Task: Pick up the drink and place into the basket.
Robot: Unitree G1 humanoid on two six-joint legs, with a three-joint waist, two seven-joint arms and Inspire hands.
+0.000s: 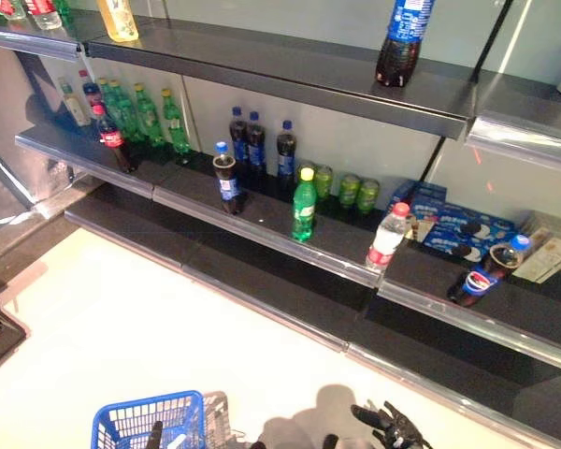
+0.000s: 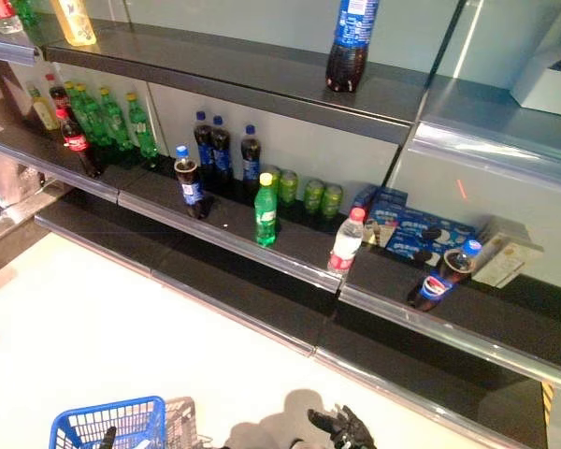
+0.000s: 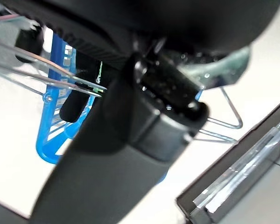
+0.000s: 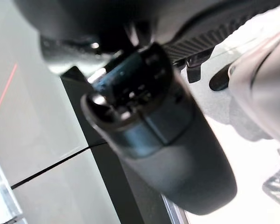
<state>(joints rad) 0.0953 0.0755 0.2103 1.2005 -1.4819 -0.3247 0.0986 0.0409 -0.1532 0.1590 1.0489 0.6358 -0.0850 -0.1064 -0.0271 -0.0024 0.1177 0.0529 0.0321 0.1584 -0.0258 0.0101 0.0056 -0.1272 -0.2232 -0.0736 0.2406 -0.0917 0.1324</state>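
Blue basket (image 1: 145, 421) at bottom edge of head view, hanging from left hand above pale floor; left hand (image 1: 155, 434) at its rim, wire handle (image 3: 46, 77) crossing its fingers. Right hand (image 1: 391, 426) low at right, fingers spread, holding nothing. Drinks stand on middle shelf (image 1: 262, 227): cola bottle (image 1: 226, 178), green bottle (image 1: 304, 205), water bottle (image 1: 388, 237).

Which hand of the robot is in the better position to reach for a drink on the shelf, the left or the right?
Probably the right. The right hand is free and holds nothing, low in front of the shelf with the bottles. The left hand is at the blue basket, apparently gripping its wire handle, so it seems occupied.
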